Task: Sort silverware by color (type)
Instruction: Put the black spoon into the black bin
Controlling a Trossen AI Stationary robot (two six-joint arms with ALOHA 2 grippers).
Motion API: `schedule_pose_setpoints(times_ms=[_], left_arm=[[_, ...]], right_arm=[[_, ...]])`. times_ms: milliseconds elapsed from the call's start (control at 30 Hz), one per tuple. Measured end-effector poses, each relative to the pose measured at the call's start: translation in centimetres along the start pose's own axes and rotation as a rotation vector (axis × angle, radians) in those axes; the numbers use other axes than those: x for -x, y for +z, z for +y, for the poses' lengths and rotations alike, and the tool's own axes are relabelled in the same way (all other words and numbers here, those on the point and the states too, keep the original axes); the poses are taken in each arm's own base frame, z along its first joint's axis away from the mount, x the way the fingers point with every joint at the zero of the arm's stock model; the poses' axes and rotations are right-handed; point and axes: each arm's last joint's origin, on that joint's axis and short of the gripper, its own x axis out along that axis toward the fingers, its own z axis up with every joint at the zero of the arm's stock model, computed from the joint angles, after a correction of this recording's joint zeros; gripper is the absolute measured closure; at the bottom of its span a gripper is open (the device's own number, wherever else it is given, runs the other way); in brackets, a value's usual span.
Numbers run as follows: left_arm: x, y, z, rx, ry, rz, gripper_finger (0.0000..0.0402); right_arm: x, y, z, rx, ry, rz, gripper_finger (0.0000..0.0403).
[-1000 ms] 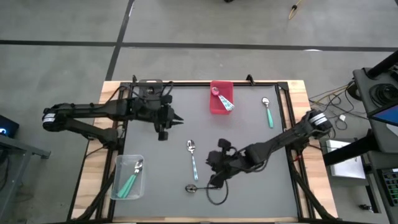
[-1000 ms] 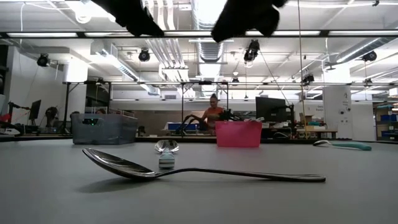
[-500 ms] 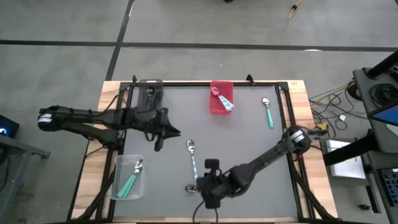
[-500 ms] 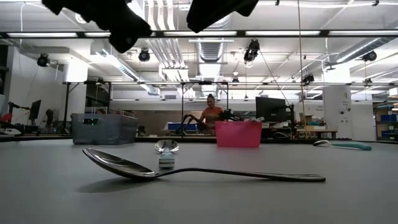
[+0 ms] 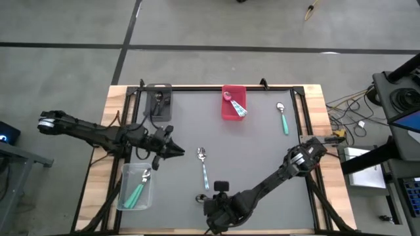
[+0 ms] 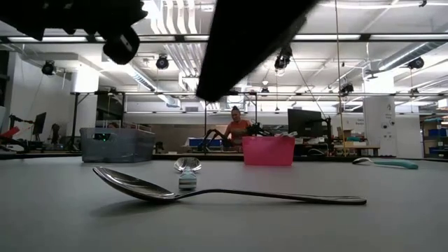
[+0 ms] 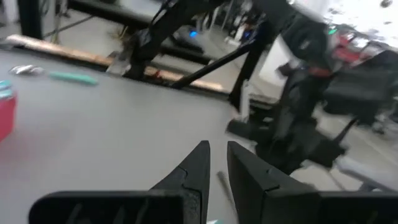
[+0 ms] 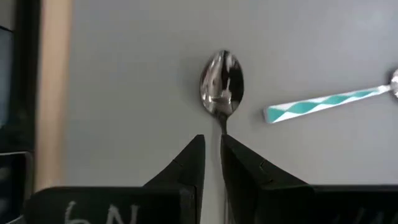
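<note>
An all-dark spoon [image 5: 201,198] lies flat on the grey mat near the front edge, with its bowl [image 8: 222,84] toward the left; the low view shows it whole [image 6: 210,192]. My right gripper [image 5: 209,199] hovers above its handle with its fingers together [image 8: 212,146], touching nothing. A teal-handled spoon [image 5: 204,169] lies just beyond it and also shows in the right wrist view [image 8: 323,102]. My left gripper [image 5: 180,153] is shut and empty above the mat, left of that spoon; its own wrist view shows it too [image 7: 216,155].
A clear bin [image 5: 126,194] at the front left holds teal-handled spoons. A red bin [image 5: 227,113] at the far middle holds light-blue ones. A grey bin [image 5: 158,98] stands at the far left. Another teal-handled spoon [image 5: 283,118] lies at the far right.
My right gripper has swung toward the table's near edge and to the left, ending over the dark spoon's handle. My left gripper has moved toward the near edge. The spoons on the mat have not moved.
</note>
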Motion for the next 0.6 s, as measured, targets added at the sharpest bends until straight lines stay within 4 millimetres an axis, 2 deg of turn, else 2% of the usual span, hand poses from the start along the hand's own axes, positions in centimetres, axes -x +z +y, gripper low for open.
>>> schedule_pose_setpoints(times_ms=[167,467,600], left_arm=[[-0.1,-0.2,-0.3,-0.001,-0.02,-0.02,0.0365],[-0.2,-0.2,-0.3,0.017,0.003,-0.034,0.0365],[-0.3,-0.1,-0.3,0.013,0.007,-0.044,0.0365]], right_arm=[[-1.3,-0.6,0.2,-0.026,-0.026,0.029,0.0336],[-3.2,-1.2,-0.1,-0.02,-0.082,0.046,0.0232],[-4.4,-1.5,-0.1,-0.011,-0.097,0.064,0.0206]])
